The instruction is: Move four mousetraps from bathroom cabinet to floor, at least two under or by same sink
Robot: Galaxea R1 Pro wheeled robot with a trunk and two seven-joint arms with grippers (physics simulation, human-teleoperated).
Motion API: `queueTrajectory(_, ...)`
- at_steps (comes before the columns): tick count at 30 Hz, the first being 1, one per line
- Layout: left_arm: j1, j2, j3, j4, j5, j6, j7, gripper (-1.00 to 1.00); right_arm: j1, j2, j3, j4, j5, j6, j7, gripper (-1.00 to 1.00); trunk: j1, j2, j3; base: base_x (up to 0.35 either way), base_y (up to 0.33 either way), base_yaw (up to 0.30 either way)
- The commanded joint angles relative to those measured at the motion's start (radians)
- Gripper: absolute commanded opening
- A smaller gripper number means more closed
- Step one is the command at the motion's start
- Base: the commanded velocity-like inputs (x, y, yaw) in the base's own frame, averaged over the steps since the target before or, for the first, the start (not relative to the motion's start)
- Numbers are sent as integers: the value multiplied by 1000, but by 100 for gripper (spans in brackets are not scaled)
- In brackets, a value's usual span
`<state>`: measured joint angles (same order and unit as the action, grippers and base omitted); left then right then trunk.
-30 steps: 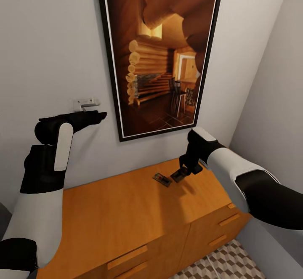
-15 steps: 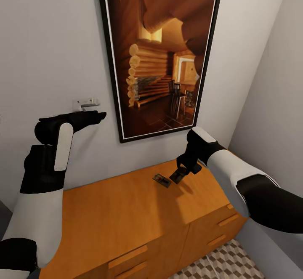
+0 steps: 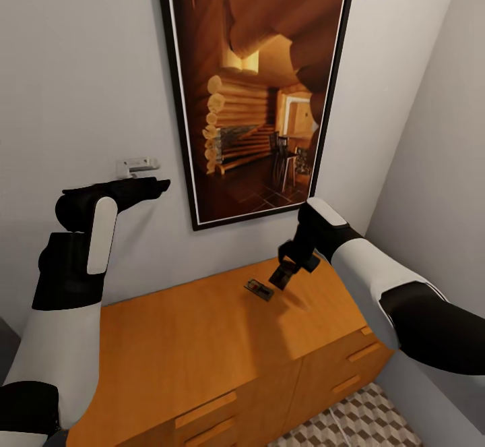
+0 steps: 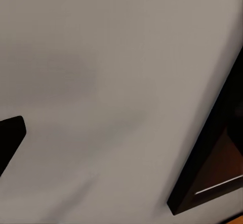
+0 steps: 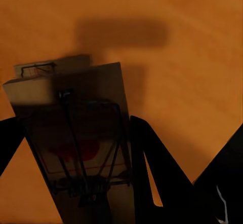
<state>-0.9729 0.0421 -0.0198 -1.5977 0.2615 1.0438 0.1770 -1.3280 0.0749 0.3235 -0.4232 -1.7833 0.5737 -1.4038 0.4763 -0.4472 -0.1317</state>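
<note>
Head view: right gripper (image 3: 283, 276) clamps one mousetrap (image 3: 279, 276) by its end, lifted off cabinet (image 3: 202, 346); second trap (image 3: 259, 289) on top. Light, stiff, thin — edge grip may pivot. Left gripper (image 3: 158, 185): empty, raised near the wall.

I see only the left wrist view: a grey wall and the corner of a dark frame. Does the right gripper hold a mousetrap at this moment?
Observer: Yes. The right gripper is shut on a mousetrap, held tilted above the top of the cabinet, with its shadow on the wood.
Operator: Is another one visible on the cabinet?
Observer: A second mousetrap lies flat on the cabinet top, close beside the held one.
Operator: And where is my left gripper compared with the cabinet?
Observer: The left gripper is raised close to the wall, well above the cabinet top, pointing toward the framed picture.
</note>
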Motion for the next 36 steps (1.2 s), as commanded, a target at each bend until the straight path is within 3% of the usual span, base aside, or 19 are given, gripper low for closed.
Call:
queueTrajectory(1,-1,1,-2,-1,10,3,10,100,-1,-1,8,-4,-10,14,-4,-100,-3,5,1,0,0,0)
queueTrajectory(7,-1,0,-2,-1,10,3,10,100,1,-1,11,-26,-10,71,-5,-100,-26,47,20,0,0,0)
queueTrajectory(16,-1,0,-2,-1,9,3,11,100,2,0,14,-45,-8,120,-9,-100,-26,47,20,0,0,0)
queueTrajectory(26,-1,0,-2,0,5,3,11,100,3,1,17,-93,-10,136,-151,-100,-26,47,20,0,0,0)
queueTrajectory(36,-1,0,-2,0,4,3,12,100,3,-1,19,-175,-10,270,-167,-100,-26,47,20,0,0,0)
